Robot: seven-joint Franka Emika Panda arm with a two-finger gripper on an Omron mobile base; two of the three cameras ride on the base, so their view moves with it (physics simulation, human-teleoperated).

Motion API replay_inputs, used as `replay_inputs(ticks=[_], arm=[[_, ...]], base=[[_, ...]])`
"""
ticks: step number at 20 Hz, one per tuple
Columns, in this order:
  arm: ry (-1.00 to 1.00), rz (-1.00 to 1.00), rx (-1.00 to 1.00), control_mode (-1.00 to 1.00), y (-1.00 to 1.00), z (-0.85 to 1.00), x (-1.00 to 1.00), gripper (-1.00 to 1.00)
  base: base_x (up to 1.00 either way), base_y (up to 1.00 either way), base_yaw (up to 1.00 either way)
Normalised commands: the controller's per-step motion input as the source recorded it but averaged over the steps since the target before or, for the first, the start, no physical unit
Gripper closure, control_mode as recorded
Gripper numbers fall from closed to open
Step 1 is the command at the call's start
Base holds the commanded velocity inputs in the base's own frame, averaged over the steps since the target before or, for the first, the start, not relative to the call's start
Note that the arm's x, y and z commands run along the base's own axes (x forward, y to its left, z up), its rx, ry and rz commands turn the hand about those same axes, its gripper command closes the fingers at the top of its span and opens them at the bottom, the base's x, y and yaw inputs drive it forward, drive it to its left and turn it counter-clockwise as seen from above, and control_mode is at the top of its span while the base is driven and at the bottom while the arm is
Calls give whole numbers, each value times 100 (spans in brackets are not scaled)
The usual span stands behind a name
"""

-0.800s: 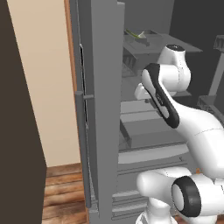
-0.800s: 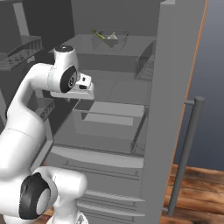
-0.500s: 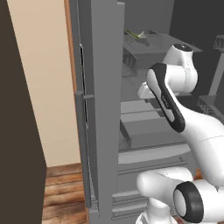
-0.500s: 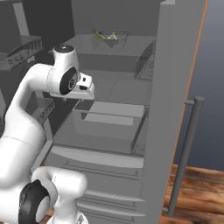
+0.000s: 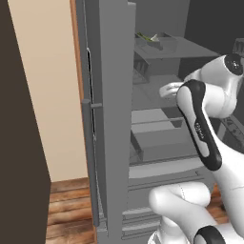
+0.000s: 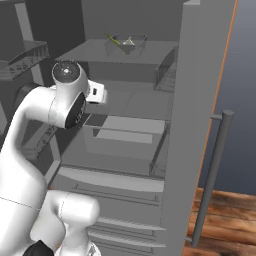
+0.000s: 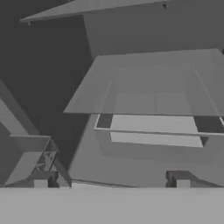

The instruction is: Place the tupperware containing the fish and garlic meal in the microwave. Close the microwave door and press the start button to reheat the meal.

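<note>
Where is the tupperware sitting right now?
The tupperware sits on the open fridge's upper shelf, above the drawers; in the left base view it appears top centre-right.

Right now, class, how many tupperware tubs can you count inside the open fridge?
1: the tupperware sits on the fridge's top shelf, towards the back, with green and pale food inside. Others may be hidden in the drawers below.

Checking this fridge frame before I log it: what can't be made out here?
- Meal in the tupperware: too small in both base views; just green and pale bits.
- Tupperware's far side: behind its own walls.
- Gripper: tips cut by the hand view's bottom edge; in the base views the arm covers it.
- Fridge drawer contents: hidden by its front.
</note>
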Motion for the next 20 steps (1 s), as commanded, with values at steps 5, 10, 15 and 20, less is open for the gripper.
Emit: replay_inputs(ticks=[5, 10, 15, 20], arm=[[-27, -10, 7, -100, -27, 55, 0, -100], [-11, -16, 9, -100, -19, 80, 7, -100], [-3, -14, 17, -100, -13, 83, 17, -100], [2, -7, 22, -100, -16, 48, 25, -100]], base=[[0, 0, 0], [0, 0, 0], [0, 0, 0], [0, 0, 0]])
